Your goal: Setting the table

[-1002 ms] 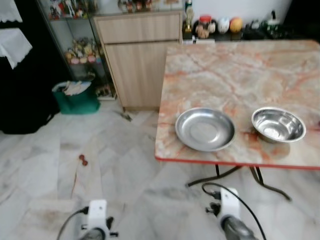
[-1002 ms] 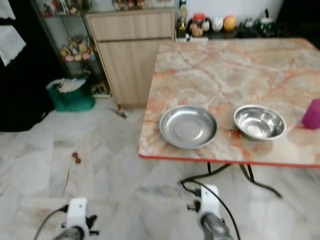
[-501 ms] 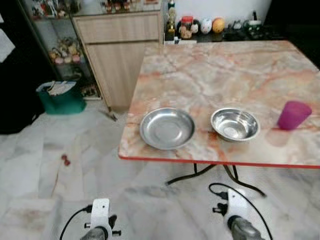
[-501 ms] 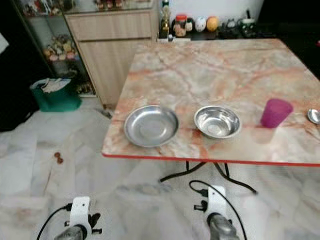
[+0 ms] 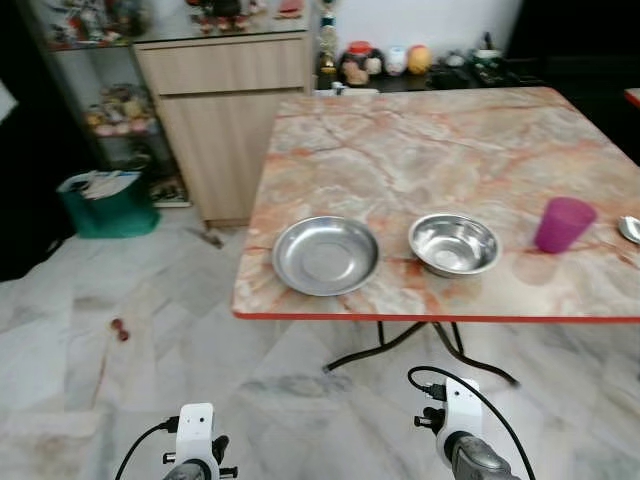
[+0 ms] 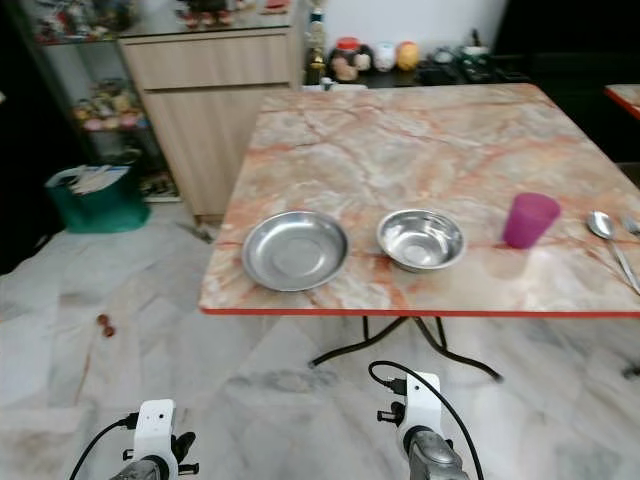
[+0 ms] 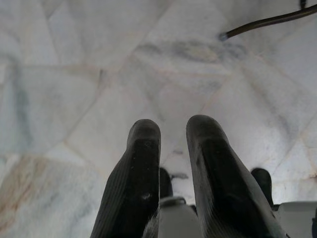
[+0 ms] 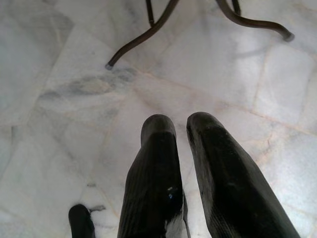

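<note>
Steel shows in 2 vessels near the front edge of the marble table [image 6: 420,140]: a shallow plate [image 6: 295,250] and, just beside it to the right, a deeper bowl [image 6: 421,239]. Both sit upright and hold nothing. Right of the bowl stands a purple cup [image 6: 529,219], mouth up; its inside cannot be made out. Further right, at the table's edge, a spoon [image 6: 603,228] lies flat with its bowl end away from the robot and its handle running toward the front edge.

Both arms hang low, well below and in front of the tabletop. The left gripper [image 7: 172,134] points down at the marble floor [image 7: 74,74], its 2 fingers close together with a narrow gap and nothing between them. The right gripper [image 8: 181,128] likewise has its fingers nearly touching, empty, with the table's dark legs [image 8: 143,37] on the floor beyond the fingertips.
</note>
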Motion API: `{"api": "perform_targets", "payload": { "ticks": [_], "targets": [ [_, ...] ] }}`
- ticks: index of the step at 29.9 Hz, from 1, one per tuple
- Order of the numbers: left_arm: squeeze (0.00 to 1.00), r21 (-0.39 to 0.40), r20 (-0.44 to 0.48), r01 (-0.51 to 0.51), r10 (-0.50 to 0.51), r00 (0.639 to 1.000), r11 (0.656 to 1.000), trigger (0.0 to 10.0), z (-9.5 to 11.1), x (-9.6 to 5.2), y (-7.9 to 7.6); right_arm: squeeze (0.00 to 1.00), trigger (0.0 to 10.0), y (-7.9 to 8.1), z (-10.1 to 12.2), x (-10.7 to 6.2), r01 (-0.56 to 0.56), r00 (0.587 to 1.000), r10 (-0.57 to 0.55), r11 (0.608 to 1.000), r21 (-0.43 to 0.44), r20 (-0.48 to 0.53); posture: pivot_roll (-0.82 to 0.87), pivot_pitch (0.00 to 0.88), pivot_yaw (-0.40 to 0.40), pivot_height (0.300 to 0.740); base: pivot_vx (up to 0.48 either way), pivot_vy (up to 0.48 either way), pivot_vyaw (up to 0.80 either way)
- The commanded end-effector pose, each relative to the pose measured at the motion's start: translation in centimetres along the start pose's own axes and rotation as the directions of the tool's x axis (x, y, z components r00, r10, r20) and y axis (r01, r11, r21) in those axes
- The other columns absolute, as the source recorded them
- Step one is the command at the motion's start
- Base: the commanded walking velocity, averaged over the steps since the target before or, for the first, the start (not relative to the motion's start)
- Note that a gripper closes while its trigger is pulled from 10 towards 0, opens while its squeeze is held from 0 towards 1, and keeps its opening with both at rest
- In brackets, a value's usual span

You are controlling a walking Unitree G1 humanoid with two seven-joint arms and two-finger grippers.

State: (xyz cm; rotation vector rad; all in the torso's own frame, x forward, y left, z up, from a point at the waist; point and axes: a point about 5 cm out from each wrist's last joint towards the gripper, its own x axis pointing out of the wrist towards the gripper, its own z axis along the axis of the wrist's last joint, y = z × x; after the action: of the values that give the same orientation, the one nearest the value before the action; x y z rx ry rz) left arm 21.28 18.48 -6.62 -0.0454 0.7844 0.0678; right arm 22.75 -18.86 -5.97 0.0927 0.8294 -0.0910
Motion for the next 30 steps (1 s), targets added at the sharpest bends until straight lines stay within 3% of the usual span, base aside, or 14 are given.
{"api": "perform_targets", "payload": {
  "ticks": [1, 8, 16, 25, 29, 30],
  "targets": [
    [0.00, -0.001, 0.006, -0.010, 0.010, 1.000, 1.000, 10.0, 0.1, 0.0, 0.2, 0.00, 10.0, 0.1, -0.3, 0.0, -0.004, 1.000, 0.004, 1.000, 0.000, -0.013, -0.06, 0.000, 0.043, 0.740, 0.000, 0.000, -0.66],
    [0.00, 0.007, 0.005, -0.016, 0.016, 1.000, 1.000, 10.0, 0.1, 0.0, 0.4, 0.00, 10.0, 0.2, -0.2, 0.0, -0.005, 1.000, 0.005, 1.000, -0.002, -0.014, -0.06, 0.000, 0.043, 0.740, 0.000, 0.000, -0.65],
    [0.00, 0.016, 0.003, -0.019, 0.019, 1.000, 1.000, 10.0, 0.0, -0.1, 0.5, 0.00, 10.0, 0.2, -0.1, 0.0, -0.004, 1.000, 0.004, 1.000, 0.015, 0.004, -0.05, 0.000, 0.044, 0.740, 0.000, -0.239, 0.00],
    [0.00, 0.010, 0.010, -0.021, 0.020, 1.000, 1.000, 10.0, 0.0, -0.1, 0.4, 0.00, 10.0, 0.2, -0.2, 0.0, -0.003, 1.000, 0.003, 1.000, 0.008, 0.000, -0.05, 0.000, 0.044, 0.740, 0.000, 0.000, 0.00],
    [0.00, -0.001, 0.049, -0.054, 0.054, 0.997, 0.999, 10.0, 0.4, -0.1, 0.9, 0.00, 10.0, 0.2, -0.2, 0.0, -0.003, 1.000, 0.003, 1.000, 0.010, 0.001, -0.05, 0.000, 0.045, 0.740, 0.000, 0.000, 0.00],
    [0.00, -0.004, 0.095, -0.114, 0.114, 0.989, 0.993, 10.0, 1.0, -0.2, 1.8, 0.00, 10.0, 0.2, -0.2, 0.0, -0.002, 1.000, 0.002, 1.000, 0.010, 0.000, -0.05, 0.000, 0.048, 0.740, 0.000, 0.000, 0.00]
  ]
}}
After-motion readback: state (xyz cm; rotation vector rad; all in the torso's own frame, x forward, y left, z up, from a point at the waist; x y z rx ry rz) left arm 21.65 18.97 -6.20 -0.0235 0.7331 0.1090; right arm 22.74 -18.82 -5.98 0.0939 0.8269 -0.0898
